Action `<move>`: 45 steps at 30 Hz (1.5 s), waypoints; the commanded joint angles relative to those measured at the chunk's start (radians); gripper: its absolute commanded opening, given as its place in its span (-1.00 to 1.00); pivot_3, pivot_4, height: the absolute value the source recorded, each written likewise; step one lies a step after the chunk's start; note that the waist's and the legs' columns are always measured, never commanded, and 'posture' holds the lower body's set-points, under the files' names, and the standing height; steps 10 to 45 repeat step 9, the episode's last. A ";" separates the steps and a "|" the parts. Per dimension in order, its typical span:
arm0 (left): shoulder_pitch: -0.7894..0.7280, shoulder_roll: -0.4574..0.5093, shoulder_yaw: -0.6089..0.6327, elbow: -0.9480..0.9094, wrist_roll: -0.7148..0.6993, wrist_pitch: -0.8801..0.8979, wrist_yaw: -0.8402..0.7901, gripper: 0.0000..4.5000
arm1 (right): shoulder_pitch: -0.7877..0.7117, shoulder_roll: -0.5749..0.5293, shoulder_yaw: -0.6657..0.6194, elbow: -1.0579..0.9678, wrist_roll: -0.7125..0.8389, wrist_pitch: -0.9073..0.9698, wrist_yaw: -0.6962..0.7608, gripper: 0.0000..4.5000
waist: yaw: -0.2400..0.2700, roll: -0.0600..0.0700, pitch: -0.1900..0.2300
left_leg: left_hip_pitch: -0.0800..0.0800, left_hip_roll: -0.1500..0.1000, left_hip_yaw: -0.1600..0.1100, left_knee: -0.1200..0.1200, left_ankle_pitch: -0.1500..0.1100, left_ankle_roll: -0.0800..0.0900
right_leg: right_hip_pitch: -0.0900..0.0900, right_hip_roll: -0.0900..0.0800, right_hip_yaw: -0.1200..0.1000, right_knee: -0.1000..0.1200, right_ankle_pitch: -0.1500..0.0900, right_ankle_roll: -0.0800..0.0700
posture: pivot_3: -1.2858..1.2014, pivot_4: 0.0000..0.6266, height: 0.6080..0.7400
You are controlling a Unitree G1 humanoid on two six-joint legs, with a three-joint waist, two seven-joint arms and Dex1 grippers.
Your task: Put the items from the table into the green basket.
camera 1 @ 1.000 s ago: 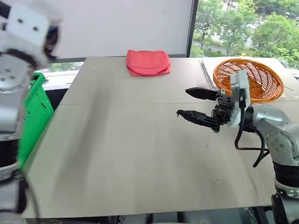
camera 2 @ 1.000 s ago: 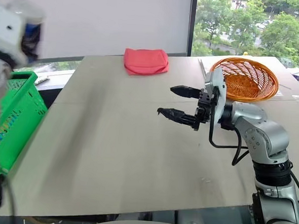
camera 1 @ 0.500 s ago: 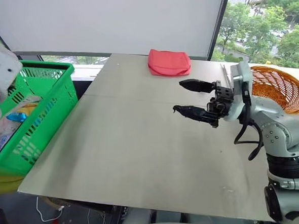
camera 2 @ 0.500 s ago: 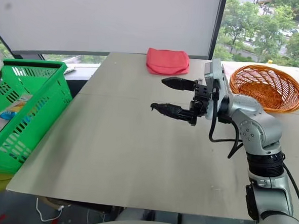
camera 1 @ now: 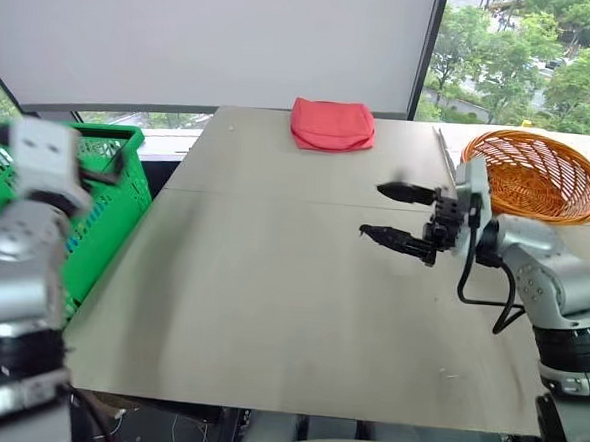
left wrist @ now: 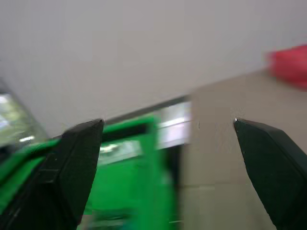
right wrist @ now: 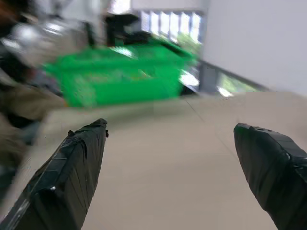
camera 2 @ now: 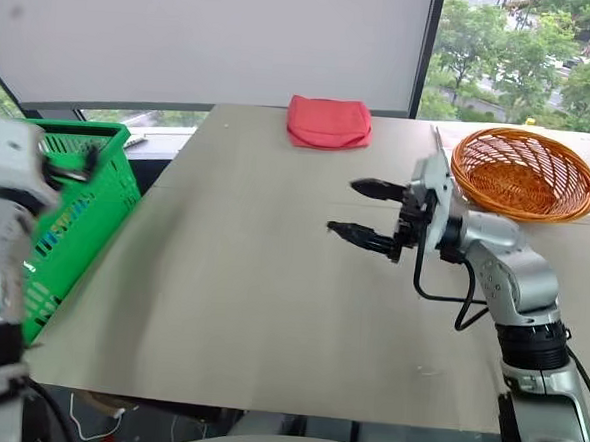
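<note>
The green basket (camera 1: 113,215) stands beside the table's (camera 1: 270,310) left edge, with my left arm in front of its near part. My left gripper (left wrist: 168,121) hovers level over the basket's rim (left wrist: 129,127), open, with nothing between its fingers. Over the right half of the table my right gripper (camera 1: 374,210) points left towards the basket (right wrist: 120,76). It is open and holds nothing. The items are hidden from view.
A folded red cloth (camera 1: 331,124) lies at the table's far edge. A round orange wicker basket (camera 1: 534,177) sits at the far right, just behind my right arm. A seam (camera 1: 276,197) crosses the tabletop.
My left arm has dropped from high on the left to just in front of the green basket. My right gripper has sunk a little and stays open. The camera has turned left.
</note>
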 commanded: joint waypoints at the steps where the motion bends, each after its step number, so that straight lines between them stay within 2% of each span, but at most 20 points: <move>1: 0.237 -0.093 -0.160 -0.290 -0.120 0.039 -0.125 0.99 | 0.096 -0.037 -0.003 0.123 -0.170 -0.218 -0.039 1.00 | -0.014 0.000 0.000 | 0.001 0.000 0.001 0.000 0.000 0.000 | 0.000 0.000 0.001 0.000 0.000 0.000 | 0.01 -1.00 1.00; 4: 0.342 -0.164 -0.263 -0.299 -0.064 -0.010 -0.117 0.99 | 0.165 -0.049 -0.018 0.223 -0.241 -0.329 -0.064 1.00 | -0.019 0.002 0.001 | 0.002 0.001 0.002 -0.001 0.000 0.001 | 0.001 0.001 0.001 -0.001 0.000 0.000 | 0.01 -1.00 1.00; 7: 0.360 -0.184 -0.305 -0.259 -0.008 -0.051 -0.111 0.99 | 0.200 -0.039 -0.034 0.275 -0.264 -0.387 -0.091 1.00 | -0.014 0.005 0.002 | 0.003 0.002 0.000 0.000 0.000 0.001 | 0.001 0.003 0.000 0.003 0.000 -0.002 | 0.01 -1.00 1.00; 9: 0.351 -0.200 -0.317 -0.235 0.008 -0.067 -0.105 0.99 | 0.227 -0.033 -0.037 0.287 -0.271 -0.403 -0.104 1.00 | -0.014 0.007 0.003 | 0.010 0.004 0.001 0.000 0.000 0.000 | 0.007 0.005 0.001 0.004 0.000 -0.002 | 0.01 -1.00 1.00; 45: 0.351 -0.200 -0.317 -0.235 0.008 -0.067 -0.105 0.99 | 0.227 -0.033 -0.037 0.287 -0.271 -0.403 -0.104 1.00 | -0.014 0.007 0.003 | 0.010 0.004 0.001 0.000 0.000 0.000 | 0.007 0.005 0.001 0.004 0.000 -0.002 | 0.01 -1.00 1.00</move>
